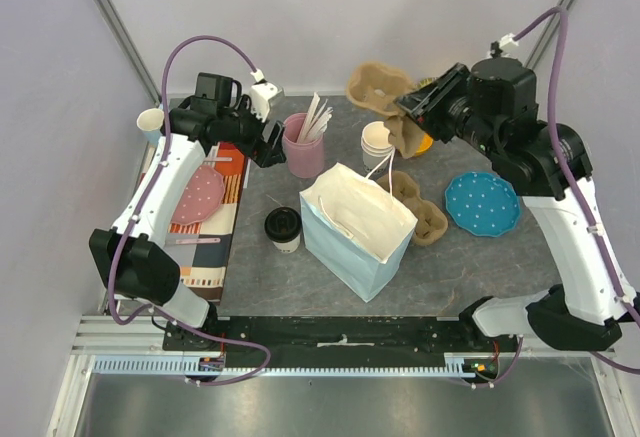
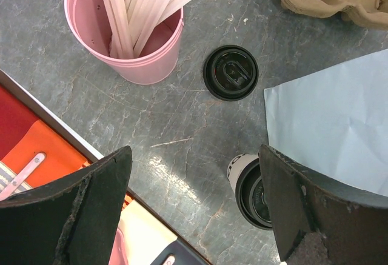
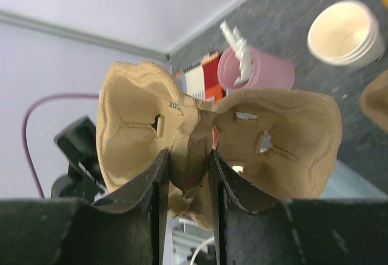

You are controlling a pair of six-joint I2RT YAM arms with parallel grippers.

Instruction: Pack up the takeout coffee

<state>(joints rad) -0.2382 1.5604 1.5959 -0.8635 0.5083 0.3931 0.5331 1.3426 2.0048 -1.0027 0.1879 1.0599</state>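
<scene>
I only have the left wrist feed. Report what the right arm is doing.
Observer: The right gripper has its jaws pinched on the centre ridge of a brown cup carrier.
Operator: Now show me where it gets packed.
Observer: The pale blue bag stands upright, mouth open upward.
Operator: Now place my target.
Observer: The lidded coffee cup stands beside the bag's left side, nearer the arm bases than the left gripper, whose jaws are open.
</scene>
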